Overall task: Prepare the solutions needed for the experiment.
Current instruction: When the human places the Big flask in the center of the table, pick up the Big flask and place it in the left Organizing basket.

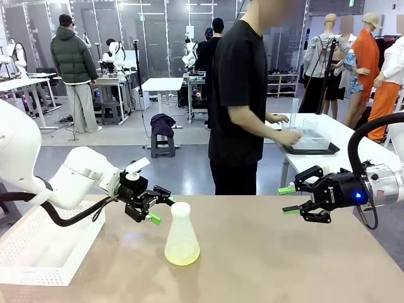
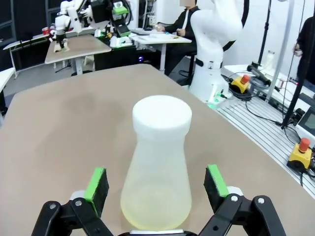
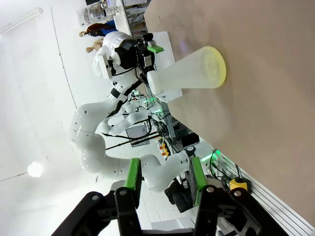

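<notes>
1. While the conical flask (image 1: 182,235) stands upright near the middle of the table (image 1: 284,265), my left gripper (image 1: 153,207) hangs just to its left, jaws spread wide and holding nothing.
2. Seen from my left wrist, the flask's body sits between my green pads (image 2: 97,182), apart from both.
3. A shallow layer of pale yellow solution (image 1: 182,254) tints the flask's base, so some liquid is already in.
4. My right gripper (image 1: 289,200) hovers well to the right, jaws partly spread and empty.
5. I judge the preparation barely started: grasping the flask, and any pouring or mixing, remain.
</notes>
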Motion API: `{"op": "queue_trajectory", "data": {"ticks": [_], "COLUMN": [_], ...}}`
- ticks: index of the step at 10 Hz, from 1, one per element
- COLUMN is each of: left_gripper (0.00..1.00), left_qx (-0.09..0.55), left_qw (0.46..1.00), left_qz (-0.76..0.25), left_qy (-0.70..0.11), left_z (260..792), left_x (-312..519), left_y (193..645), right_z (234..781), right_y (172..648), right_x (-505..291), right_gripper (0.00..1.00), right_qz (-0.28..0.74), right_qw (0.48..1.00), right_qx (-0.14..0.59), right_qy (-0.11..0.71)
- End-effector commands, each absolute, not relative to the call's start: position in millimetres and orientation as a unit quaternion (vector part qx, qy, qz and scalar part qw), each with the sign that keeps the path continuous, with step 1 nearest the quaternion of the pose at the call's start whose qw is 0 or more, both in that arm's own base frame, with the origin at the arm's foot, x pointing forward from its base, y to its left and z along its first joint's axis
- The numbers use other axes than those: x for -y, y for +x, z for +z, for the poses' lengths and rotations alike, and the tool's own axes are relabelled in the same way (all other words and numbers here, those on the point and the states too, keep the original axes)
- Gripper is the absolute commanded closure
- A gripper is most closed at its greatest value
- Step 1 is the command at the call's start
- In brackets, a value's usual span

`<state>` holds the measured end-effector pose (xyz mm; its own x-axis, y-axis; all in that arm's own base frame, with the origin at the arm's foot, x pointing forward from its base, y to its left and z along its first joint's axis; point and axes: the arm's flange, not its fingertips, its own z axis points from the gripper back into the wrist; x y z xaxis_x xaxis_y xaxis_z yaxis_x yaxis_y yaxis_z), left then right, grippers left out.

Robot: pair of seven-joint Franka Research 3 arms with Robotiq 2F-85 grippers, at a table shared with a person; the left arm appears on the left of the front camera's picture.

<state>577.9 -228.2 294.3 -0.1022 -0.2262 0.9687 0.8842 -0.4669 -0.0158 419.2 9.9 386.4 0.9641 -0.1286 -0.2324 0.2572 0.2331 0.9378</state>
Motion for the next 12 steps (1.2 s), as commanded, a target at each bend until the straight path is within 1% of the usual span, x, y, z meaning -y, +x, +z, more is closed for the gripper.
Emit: {"op": "queue_trajectory", "data": {"ticks": [1,3,6,12], "left_gripper": [0.00,0.00,0.00,0.00], "left_qx": [0.302,0.296,0.293,0.287], "left_qw": [0.394,0.397,0.381,0.343], "left_qz": [-0.676,-0.681,-0.679,-0.655], "left_qy": [-0.545,-0.539,-0.555,-0.610], "left_z": [296,293,288,267], "left_x": [244,258,271,288], "left_y": [580,576,572,571], "right_z": [389,389,389,389], "right_y": [420,420,420,420], "right_x": [-8,-8,-8,-8], "right_gripper": [0.49,0.49,0.49,0.49], "right_qz": [-0.119,-0.119,-0.119,-0.119], "right_qw": [0.785,0.785,0.785,0.785], "right_qx": [-0.056,-0.056,-0.056,-0.056], "right_qy": [0.605,0.605,0.605,0.605]}}
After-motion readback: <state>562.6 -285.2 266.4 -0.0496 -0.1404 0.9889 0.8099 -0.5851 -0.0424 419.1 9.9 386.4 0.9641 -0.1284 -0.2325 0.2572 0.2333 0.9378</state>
